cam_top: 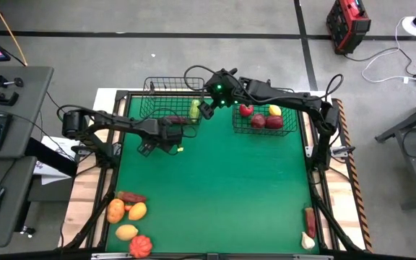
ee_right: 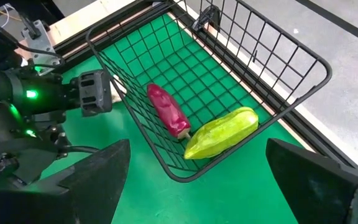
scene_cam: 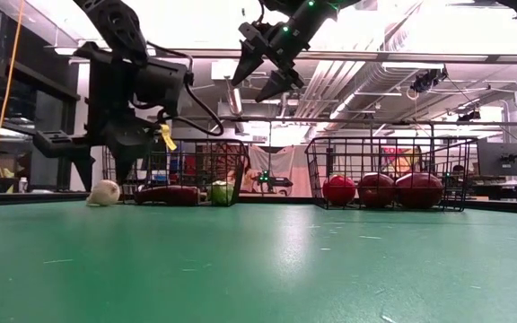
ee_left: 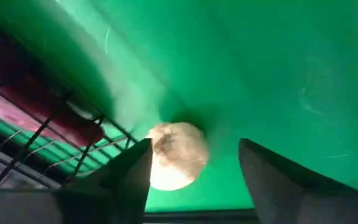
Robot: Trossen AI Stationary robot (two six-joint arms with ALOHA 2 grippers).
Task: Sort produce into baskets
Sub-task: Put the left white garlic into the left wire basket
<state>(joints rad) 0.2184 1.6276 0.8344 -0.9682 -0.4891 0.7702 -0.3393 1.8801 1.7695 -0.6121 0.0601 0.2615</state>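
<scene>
Hovering with fingers half open, the left gripper (ee_left: 194, 171) straddles a white piece (ee_left: 174, 154) beside the left basket (cam_top: 166, 105) near the far edge, while the right gripper (cam_top: 206, 110) hangs open above that basket.

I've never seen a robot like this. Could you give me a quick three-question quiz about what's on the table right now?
1. True or false: the left basket holds two pieces of produce, a maroon piece and a yellow-green piece.
2. What lies between the open fingers of the left gripper?
A. a white round piece on the green mat, just outside the basket
B. a red apple
C. nothing
3. Fill in: the right gripper hangs open and empty above the ___ basket.

Key: 1 true; 2 A; 3 left.
</scene>
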